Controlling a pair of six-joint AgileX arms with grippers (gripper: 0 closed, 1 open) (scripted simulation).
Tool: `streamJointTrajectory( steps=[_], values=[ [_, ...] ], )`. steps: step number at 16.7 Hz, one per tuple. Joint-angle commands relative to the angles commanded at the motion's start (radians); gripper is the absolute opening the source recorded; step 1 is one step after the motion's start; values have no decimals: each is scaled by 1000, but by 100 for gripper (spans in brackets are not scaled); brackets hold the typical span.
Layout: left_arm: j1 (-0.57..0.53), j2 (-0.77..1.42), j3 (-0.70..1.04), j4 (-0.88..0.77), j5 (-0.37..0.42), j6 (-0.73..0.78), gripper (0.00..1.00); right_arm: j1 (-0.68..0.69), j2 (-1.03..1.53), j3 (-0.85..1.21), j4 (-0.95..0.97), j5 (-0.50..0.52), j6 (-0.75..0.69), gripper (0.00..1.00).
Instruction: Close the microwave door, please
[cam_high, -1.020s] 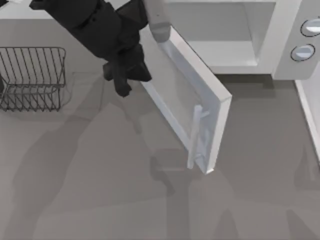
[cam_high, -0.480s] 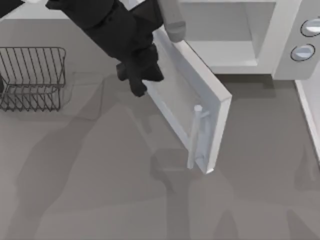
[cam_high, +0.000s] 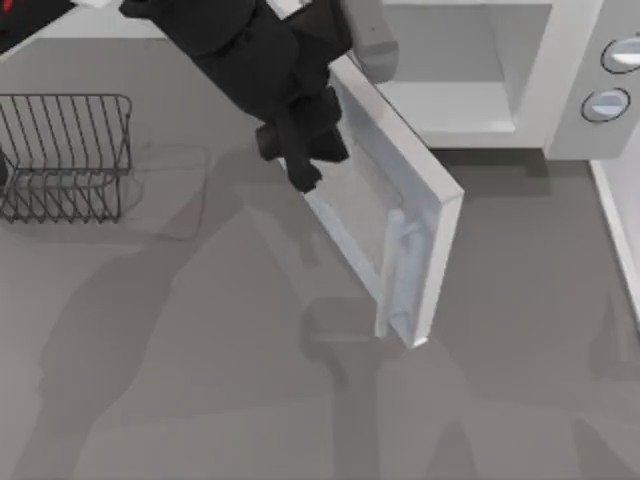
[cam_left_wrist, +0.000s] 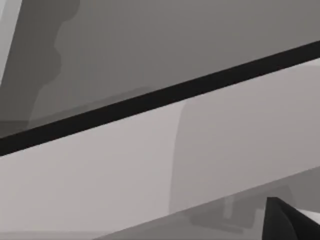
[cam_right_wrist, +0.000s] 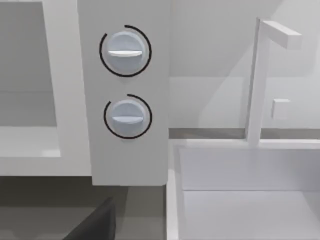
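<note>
Sitting at the far left of the table (cam_high: 200, 400) in the top view, a wire basket (cam_high: 65, 155) stands well apart from everything else, its dark mesh walls upright on the grey surface. To its right, the left arm reaches in from the upper left, a black bulk that crosses the back edge of the table and angles down toward the middle. The left gripper (cam_high: 303, 172) hangs at the arm's tip, just at the outer face of the microwave door (cam_high: 385, 215), near the hinged end of that panel; whether its fingers are apart or together I cannot tell, since the dark shapes merge from above, and whether it actually touches the panel is also unclear. The left wrist view looks along pale flat surfaces crossed by a dark band, with one black fingertip (cam_left_wrist: 287, 222) in a corner.

The microwave door stands wide open, swung out from the microwave body (cam_high: 560, 90) and slanting toward the middle of the table, its greyish window facing the arm. Its bar handle (cam_high: 392, 270) runs along the free edge, the end farthest from the hinge. Behind the door the white cavity of the oven lies open.

Farther right, two round knobs (cam_high: 610, 80) sit on the control panel of the body. The right wrist view faces that panel squarely, the knobs one above the other, with a white sink (cam_right_wrist: 240, 195) and its faucet (cam_right_wrist: 260, 80) beside the oven
</note>
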Motion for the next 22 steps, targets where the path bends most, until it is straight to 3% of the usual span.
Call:
streamJointTrajectory(
  steps=[22],
  values=[
    [-81,80,107,4,-32,-88,0,0,0,0,0,0,0,100]
  ],
)
